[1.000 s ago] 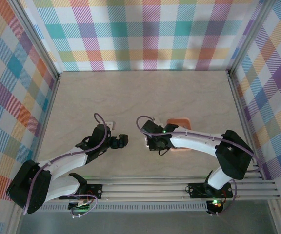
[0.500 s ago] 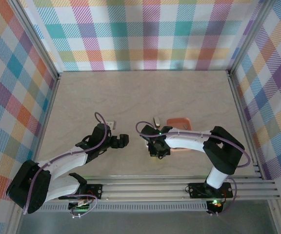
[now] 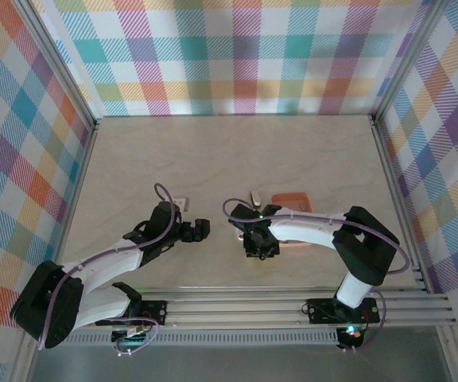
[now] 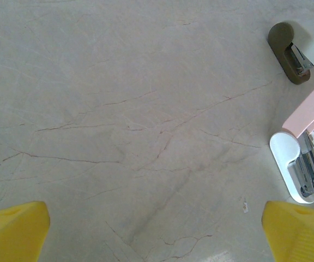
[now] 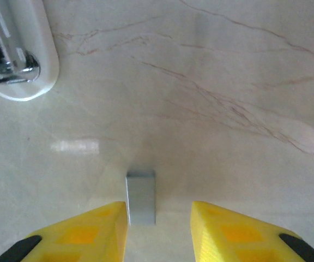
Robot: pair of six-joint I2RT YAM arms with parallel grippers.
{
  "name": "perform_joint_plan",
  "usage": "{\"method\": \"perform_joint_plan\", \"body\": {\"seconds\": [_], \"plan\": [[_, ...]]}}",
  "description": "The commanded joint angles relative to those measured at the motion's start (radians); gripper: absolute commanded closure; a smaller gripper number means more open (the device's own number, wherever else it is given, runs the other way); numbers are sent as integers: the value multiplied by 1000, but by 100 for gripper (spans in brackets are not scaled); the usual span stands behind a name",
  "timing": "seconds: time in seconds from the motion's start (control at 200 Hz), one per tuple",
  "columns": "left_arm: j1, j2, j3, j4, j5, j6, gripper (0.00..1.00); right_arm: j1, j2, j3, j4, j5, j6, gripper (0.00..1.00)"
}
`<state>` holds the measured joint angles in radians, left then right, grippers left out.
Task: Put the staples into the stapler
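Grey staples [image 5: 140, 197] outside opened pink stapler [image 4: 311, 113]

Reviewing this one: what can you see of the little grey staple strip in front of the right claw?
The small grey metal staple strip is a short rectangular block with a dull sheen, darker along its far end. It lies flat on the pale marbled table, pointing lengthwise away from the right claw. One long edge sits right by one yellow fingertip, and a clear gap separates it from the other, so it is not clamped.
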<state>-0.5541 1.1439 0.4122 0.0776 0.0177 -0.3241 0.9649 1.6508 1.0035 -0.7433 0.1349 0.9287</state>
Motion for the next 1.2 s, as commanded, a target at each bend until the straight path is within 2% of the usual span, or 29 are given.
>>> {"method": "perform_joint_plan", "body": {"seconds": [0.0,0.16,0.29,0.67,1.195], "plan": [[-7,-9,14,-14,9,15,0,-24,-61,31,-107,-56,56,65],[-7,-11,8,-16,7,15,0,-56,-82,25,-84,-113,60,65],[-7,-10,11,-18,2,16,0,-66,-37,63,-82,-131,28,66],[-7,-3,17,-25,-4,18,0,-77,101,139,-88,-145,-36,67],[-7,9,24,-22,-4,17,0,-89,140,117,-64,-147,-48,70]]}}
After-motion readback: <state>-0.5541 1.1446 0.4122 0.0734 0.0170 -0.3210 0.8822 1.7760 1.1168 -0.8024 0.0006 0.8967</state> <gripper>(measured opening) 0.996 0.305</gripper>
